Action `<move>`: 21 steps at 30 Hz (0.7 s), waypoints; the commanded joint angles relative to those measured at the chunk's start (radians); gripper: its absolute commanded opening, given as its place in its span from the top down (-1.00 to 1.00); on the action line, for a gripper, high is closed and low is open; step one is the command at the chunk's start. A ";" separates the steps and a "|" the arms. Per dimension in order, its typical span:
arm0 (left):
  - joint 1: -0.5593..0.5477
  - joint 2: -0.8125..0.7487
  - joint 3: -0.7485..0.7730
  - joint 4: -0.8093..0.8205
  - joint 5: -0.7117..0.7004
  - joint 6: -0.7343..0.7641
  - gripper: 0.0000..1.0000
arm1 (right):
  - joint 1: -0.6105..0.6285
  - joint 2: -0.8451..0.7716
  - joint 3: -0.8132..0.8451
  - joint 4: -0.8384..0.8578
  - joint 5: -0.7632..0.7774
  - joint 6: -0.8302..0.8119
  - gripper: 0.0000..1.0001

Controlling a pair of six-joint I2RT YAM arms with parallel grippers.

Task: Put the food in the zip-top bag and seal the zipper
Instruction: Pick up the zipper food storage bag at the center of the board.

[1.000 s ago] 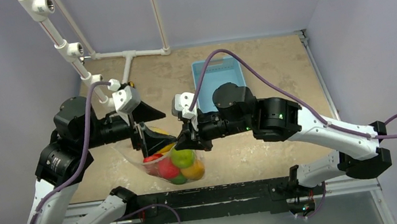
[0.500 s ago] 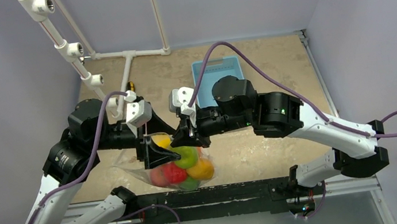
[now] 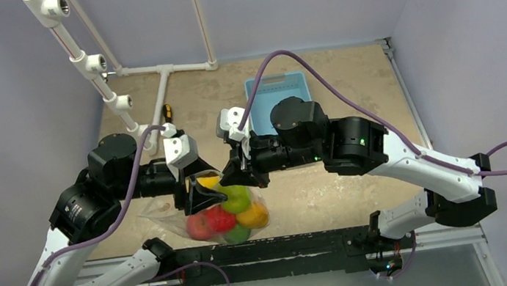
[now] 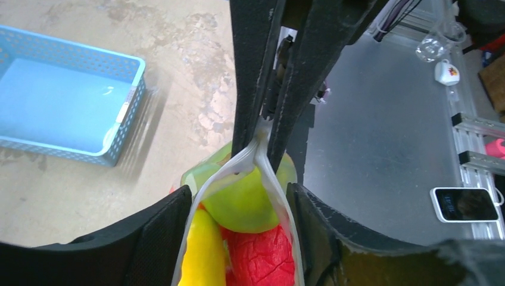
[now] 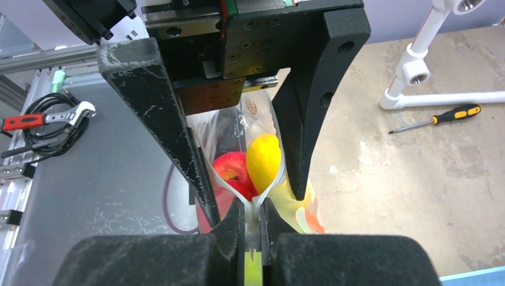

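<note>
Right gripper (image 5: 253,208): clamping the zipper (image 4: 233,165) end.
Left gripper (image 4: 238,190): straddling it, fingers apart.
Sealing well will take pinching beside the clamp, sliding evenly.

I see two matching arms, left arm (image 3: 55,261) and right arm (image 3: 416,162): white shells on the long links, black round joint housings. A purple cable (image 3: 281,53) arcs back from each set of fingers. A white camera block (image 3: 181,151) sits just behind the fingers. Left gripper (image 3: 198,193) has matte black wedge fingers (image 5: 161,107), scuffed pale at the edges. Behind them is a black plate (image 5: 250,36) dotted with screw holes. Right gripper (image 3: 235,181) is black too.
</note>
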 commanded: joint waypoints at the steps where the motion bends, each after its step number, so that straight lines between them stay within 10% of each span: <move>1: -0.010 0.002 0.037 -0.034 -0.085 0.027 -0.10 | 0.003 -0.027 0.054 0.066 0.016 0.052 1.00; 7: -0.017 0.002 0.041 -0.049 -0.111 0.026 0.32 | 0.003 -0.031 0.058 0.067 0.028 0.070 1.00; 9: -0.021 0.005 0.042 -0.052 -0.107 0.031 0.97 | 0.003 -0.033 0.060 0.069 0.034 0.074 1.00; 16: -0.022 0.010 0.043 -0.040 -0.098 0.044 1.00 | 0.003 -0.045 0.040 0.096 0.054 0.075 1.00; 21: -0.021 0.012 0.070 -0.021 -0.111 0.032 1.00 | 0.003 -0.094 -0.026 0.172 0.077 0.074 0.59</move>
